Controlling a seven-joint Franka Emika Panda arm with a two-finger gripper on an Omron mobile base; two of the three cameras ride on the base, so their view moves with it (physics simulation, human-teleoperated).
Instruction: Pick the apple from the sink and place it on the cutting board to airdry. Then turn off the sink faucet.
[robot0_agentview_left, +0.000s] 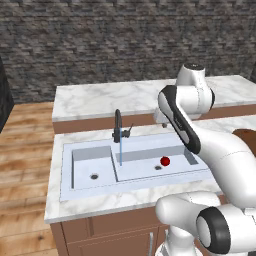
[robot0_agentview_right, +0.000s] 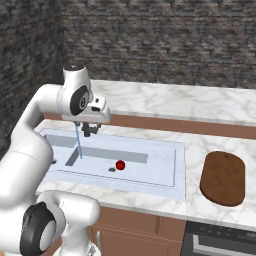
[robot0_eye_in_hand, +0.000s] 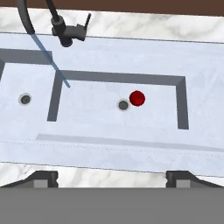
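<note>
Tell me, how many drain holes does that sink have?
2: one drain in the small bowl, another drain in the wider bowl, right beside the apple.

You've got the sink (robot0_eye_in_hand: 109, 144) spread out below and ahead of the hand, sunk into the counter (robot0_eye_in_hand: 131, 26). The wider bowl sits straight ahead of the gripper (robot0_eye_in_hand: 112, 178), the small bowl off to the hand's left. In the wide bowl the apple (robot0_eye_in_hand: 137, 98) rests on the floor, touching the right side of the drain (robot0_eye_in_hand: 123, 105), slightly right of the hand's centre line. The sink faucet (robot0_eye_in_hand: 65, 30) stands on the far rim, ahead and to the left, above the divide between the bowls. Its stream (robot0_eye_in_hand: 52, 63) lands in the wide bowl's far left corner. Well off to the right, on the counter past the sink, lies the cutting board (robot0_agentview_right: 223, 177).
</note>
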